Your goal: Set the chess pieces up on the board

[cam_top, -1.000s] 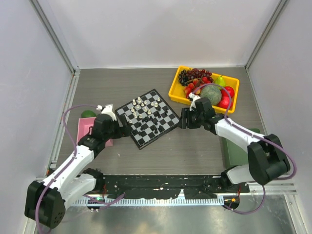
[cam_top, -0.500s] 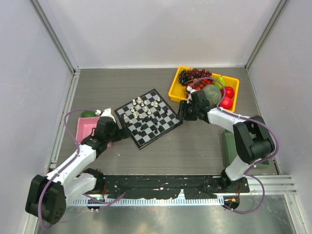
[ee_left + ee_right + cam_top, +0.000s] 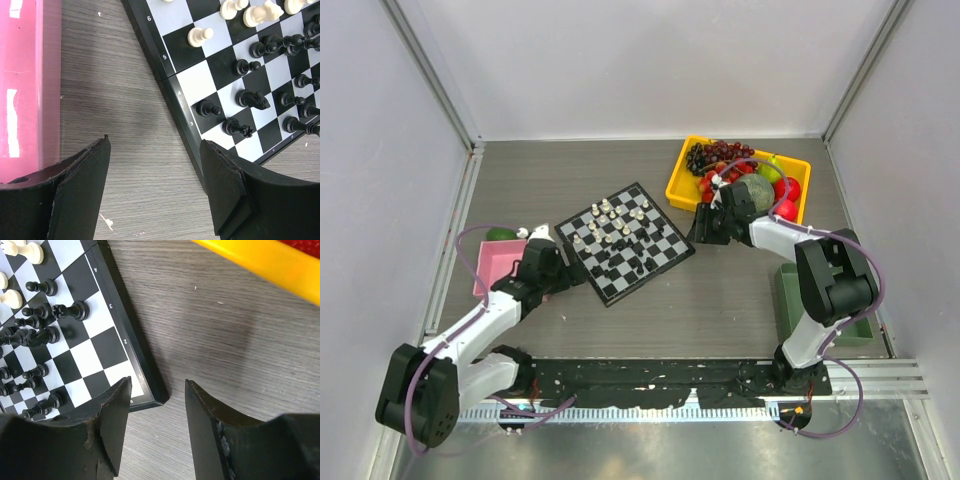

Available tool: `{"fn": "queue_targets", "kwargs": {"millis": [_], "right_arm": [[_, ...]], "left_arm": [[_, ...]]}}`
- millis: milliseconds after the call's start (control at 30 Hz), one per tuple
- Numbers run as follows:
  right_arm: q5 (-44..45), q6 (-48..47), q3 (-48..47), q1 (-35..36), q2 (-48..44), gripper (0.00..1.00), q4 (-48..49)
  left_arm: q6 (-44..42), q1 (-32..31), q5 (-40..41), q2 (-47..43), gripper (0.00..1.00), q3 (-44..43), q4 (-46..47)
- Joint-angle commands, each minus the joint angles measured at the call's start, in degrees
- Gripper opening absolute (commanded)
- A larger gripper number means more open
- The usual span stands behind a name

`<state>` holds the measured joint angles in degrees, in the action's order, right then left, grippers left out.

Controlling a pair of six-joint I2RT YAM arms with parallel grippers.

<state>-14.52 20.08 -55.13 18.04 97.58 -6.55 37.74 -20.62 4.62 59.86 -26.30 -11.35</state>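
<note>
Here we see the board (image 3: pixel 625 241) lying between the left gripper (image 3: pixel 155 150), just left of it, and the right gripper (image 3: pixel 158 385), at its right corner; both are spread and empty.

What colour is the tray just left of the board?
Pink. The tray shows best in the left wrist view.

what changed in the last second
The right gripper edged toward the far side, beside the board's right corner, its arm folding in. The left gripper drew back slightly. Nothing was gripped or released. Board, pieces, bin and tray stayed put.
</note>
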Motion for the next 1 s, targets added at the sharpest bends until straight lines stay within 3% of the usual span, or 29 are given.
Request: {"fn": "queue_targets", "kwargs": {"millis": [0,200,600,967], "right_arm": [[-2.96,1.10,-2.52,-0.11,1.29,0.53,3.29],[-4.90,2.95,-5.24,-0.20,4.46,0.48,4.88],[-6.83,3.04,-11.05,0.41,11.22,0.47,4.08],[-10.26,2.78,-8.06,2.08,11.23,0.45,4.17]], "left_arm": [[1.02,-0.21,1.44,-1.14,0.78,0.11,3.09],[1.64,-0.21,0.04,1.49,0.66,0.29,5.55],[3.48,-0.21,-2.86,7.55,0.60,0.29,9.59],[4.27,-0.21,-9.28,13.88,0.35,0.64,16.18]]}}
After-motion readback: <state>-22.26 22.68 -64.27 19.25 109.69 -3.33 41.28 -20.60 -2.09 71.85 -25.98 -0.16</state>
